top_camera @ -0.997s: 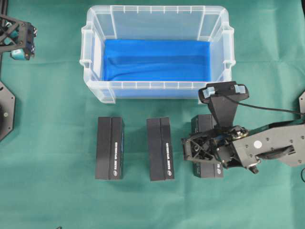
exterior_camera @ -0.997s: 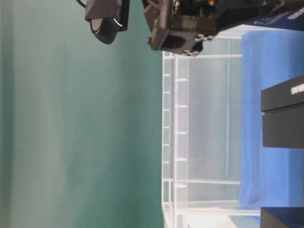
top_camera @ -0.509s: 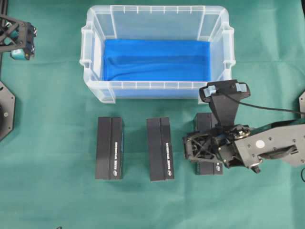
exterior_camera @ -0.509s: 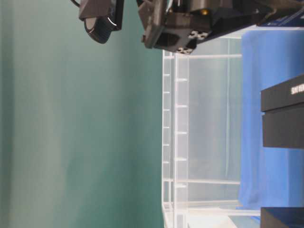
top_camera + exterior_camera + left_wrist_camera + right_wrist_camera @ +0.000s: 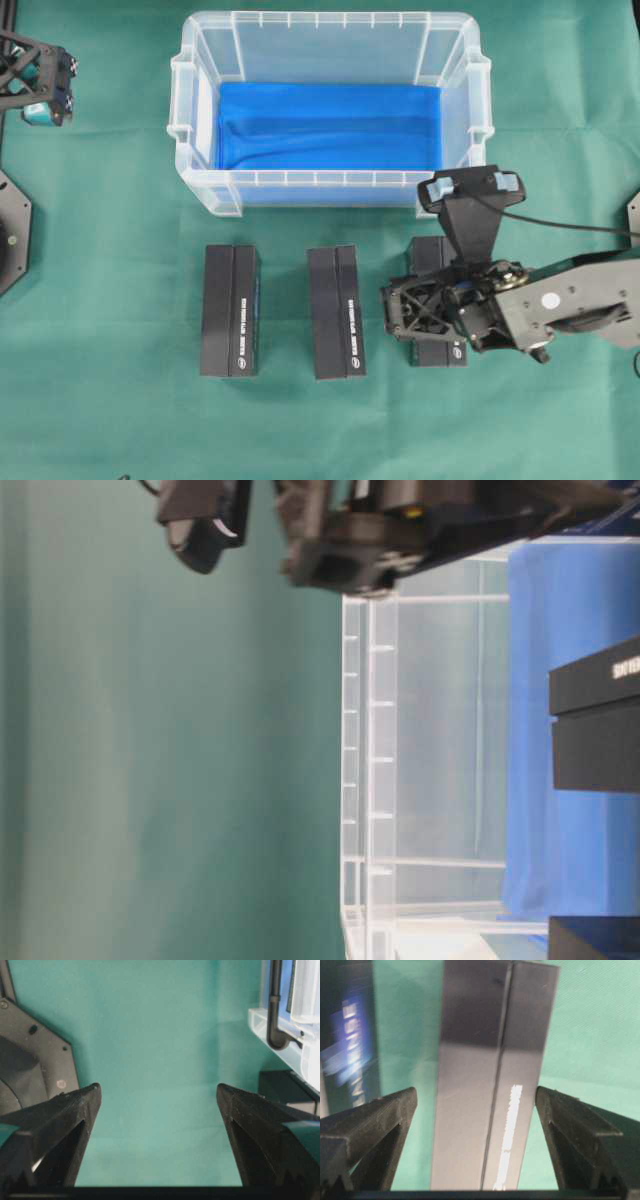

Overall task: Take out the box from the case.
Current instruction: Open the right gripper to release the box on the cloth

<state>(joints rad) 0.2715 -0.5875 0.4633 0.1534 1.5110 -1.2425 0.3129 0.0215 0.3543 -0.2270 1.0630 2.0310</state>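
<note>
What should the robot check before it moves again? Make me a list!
1. Clear plastic case emptied of boxes: ok, only the blue cloth shows inside.
2. Three black rectangular boxes lie on the green table cover: ok.
3. Right gripper open: ok, but only the left finger is clear of the box.
4. Right gripper high enough to swing away: cannot tell.
5. Left gripper open and empty: ok.

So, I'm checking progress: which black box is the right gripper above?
The rightmost box, partly hidden under the open right gripper; the other two boxes lie uncovered.
</note>
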